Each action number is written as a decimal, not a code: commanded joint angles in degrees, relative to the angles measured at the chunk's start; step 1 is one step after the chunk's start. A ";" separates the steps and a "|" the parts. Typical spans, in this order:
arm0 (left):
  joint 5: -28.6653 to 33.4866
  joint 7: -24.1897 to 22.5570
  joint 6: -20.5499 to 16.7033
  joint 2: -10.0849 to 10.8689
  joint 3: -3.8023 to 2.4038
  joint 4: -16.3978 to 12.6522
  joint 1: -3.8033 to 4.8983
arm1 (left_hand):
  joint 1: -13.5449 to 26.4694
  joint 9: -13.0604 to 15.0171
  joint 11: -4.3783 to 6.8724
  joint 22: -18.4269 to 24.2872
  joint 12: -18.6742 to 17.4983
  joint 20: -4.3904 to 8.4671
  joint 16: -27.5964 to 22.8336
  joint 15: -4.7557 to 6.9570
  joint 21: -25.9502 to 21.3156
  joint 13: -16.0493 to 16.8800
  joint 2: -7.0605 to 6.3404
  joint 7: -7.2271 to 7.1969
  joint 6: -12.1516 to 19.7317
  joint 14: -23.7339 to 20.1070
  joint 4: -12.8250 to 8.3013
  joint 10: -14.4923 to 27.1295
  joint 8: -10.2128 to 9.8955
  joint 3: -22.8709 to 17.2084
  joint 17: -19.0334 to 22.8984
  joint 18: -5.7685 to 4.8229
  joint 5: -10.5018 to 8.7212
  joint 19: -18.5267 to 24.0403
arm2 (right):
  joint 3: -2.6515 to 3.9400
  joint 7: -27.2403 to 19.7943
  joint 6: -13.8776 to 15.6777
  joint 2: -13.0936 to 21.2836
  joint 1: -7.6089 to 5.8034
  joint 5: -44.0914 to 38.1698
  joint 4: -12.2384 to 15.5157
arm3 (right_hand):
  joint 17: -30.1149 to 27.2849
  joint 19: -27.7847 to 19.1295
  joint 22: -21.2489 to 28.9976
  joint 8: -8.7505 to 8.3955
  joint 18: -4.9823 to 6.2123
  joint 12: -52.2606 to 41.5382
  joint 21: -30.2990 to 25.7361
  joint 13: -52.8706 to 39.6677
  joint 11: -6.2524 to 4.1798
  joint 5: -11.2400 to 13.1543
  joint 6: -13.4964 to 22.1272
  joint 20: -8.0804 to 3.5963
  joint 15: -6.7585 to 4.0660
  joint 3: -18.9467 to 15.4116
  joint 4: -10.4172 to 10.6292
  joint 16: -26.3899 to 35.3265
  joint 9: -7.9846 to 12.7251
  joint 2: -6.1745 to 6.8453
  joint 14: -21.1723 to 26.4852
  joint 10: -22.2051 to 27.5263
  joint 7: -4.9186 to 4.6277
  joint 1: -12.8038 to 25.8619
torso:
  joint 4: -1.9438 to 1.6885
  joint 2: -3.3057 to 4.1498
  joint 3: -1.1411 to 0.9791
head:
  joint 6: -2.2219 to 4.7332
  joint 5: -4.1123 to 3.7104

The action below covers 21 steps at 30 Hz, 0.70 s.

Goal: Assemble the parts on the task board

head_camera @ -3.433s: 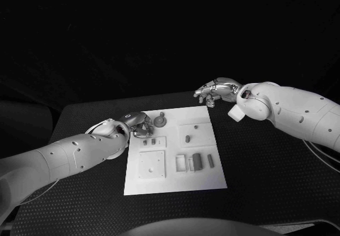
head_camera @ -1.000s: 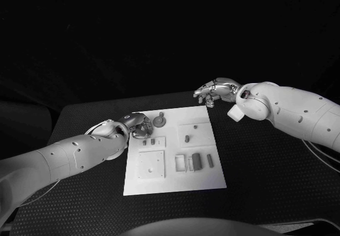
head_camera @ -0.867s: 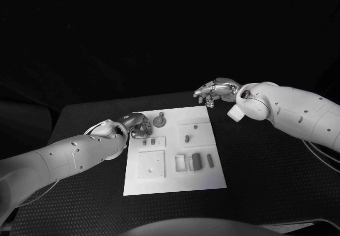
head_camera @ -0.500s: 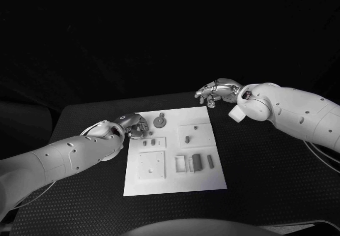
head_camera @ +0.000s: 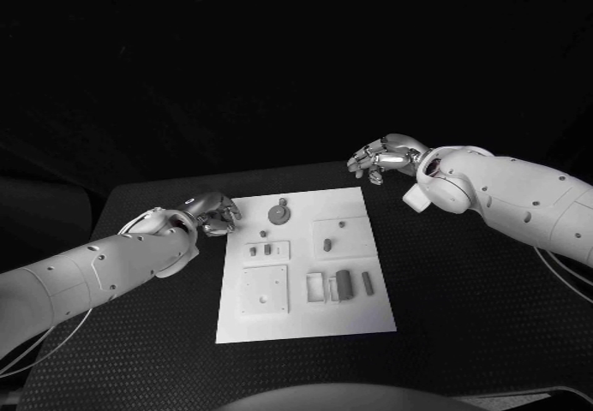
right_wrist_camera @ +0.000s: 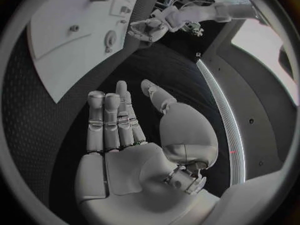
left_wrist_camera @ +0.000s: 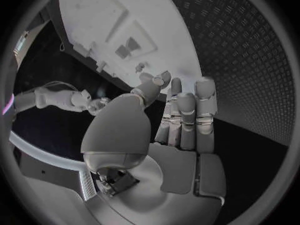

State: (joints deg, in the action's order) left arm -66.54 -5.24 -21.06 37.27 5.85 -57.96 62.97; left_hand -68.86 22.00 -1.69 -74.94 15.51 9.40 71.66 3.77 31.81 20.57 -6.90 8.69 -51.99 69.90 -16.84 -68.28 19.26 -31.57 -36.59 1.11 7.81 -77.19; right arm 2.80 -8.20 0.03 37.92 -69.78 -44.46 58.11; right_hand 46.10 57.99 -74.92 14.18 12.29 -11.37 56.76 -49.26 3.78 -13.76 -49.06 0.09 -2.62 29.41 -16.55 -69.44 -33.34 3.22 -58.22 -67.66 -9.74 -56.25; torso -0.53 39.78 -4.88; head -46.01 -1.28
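Looking at head view: task board mid-table, parts seated in recesses, prob staged for assembly. Left hand off board's far-left corner, right hand past far-right corner.
L wrist: fingers bent, close together, holding nothing.
R wrist: fingers extended, nothing held, ready to reach imo.

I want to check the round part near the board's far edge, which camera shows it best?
The head view: the round part lies unobstructed on the task board, seen from above. The right wrist view shows it small and slanted. In the left wrist view I cannot pick it out with confidence.
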 commanded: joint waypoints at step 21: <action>46.08 -12.13 13.11 7.06 -1.38 -7.21 4.02 | 6.93 0.80 -6.18 14.60 -1.22 -8.00 -30.34 -8.21 -23.57 -5.17 2.30 1.25 2.29 -17.98 0.10 9.34 0.55 3.35 12.00 1.96 -2.10 20.70 | -1.64 -0.86 13.51 2.33 1.58 -45.49 7.22 | -2.14 -0.92 0.21 -0.67 2.71 6.53 -1.21 12.26 1.01 -5.38 0.37 1.16 1.26 -1.49 -0.12 3.44 0.87 3.04 -0.76 0.24 -0.78 -10.38 | 0.18 -0.21 0.10 | 2.03 -0.29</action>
State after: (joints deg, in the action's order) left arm -27.01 -14.39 -12.17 44.35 4.50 -64.75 66.91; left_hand -62.48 22.79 -7.99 -60.62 14.45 1.57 41.81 -4.39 8.54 15.49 -4.46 9.87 -50.09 52.24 -16.82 -59.28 19.59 -28.38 -24.74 3.85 5.94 -56.63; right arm 1.16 -11.19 13.00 40.16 -68.26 -78.17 64.92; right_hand 44.00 57.21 -74.80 13.64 11.97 -5.08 55.81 -37.14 4.51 -19.53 -48.67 1.05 -1.71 28.09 -16.64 -66.26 -32.51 5.78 -58.93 -67.37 -10.15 -66.50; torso -0.43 39.55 -4.82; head -44.14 -1.68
